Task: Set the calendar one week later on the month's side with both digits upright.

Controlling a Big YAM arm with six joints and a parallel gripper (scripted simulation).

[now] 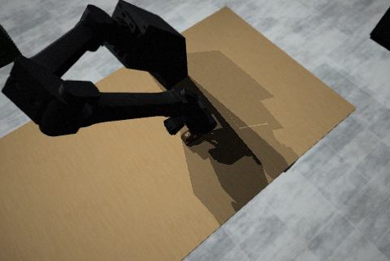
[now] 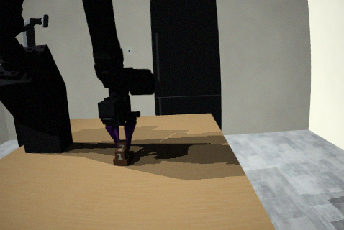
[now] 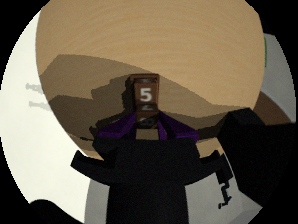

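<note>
The claw [image 2: 121,146] [image 3: 147,113] points down at the table [image 1: 108,175] [image 2: 106,194] [image 3: 165,35], and its purple fingers are closed on the sides of the back cube [image 2: 121,146] [image 3: 147,120], so it is gripping that one. In the outside view, this cube shows a pale number that looks like a 2, a bit higher than the 1 on the front cube [image 1: 187,134] [image 2: 119,157] [image 3: 145,95]. The brown tray [image 2: 121,163] [image 3: 145,75] is on the table, right under the claw and a little way out past it. In the wrist view, the tray's long way and the line of cubes run straight out from the claw, with one finger on each side of the line. The front cube is just past the fingertips, and its top has a 5 that reads upright in that view. The bottom of the back cube is too dark to tell if it touches the tray's floor. From the claw, wood stretches a long way past the front cube. One table edge is well off to the claw's left in the wrist view, and the big black arm base [image 1: 149,45] [image 2: 42,108] stands well apart on its other side.
</note>
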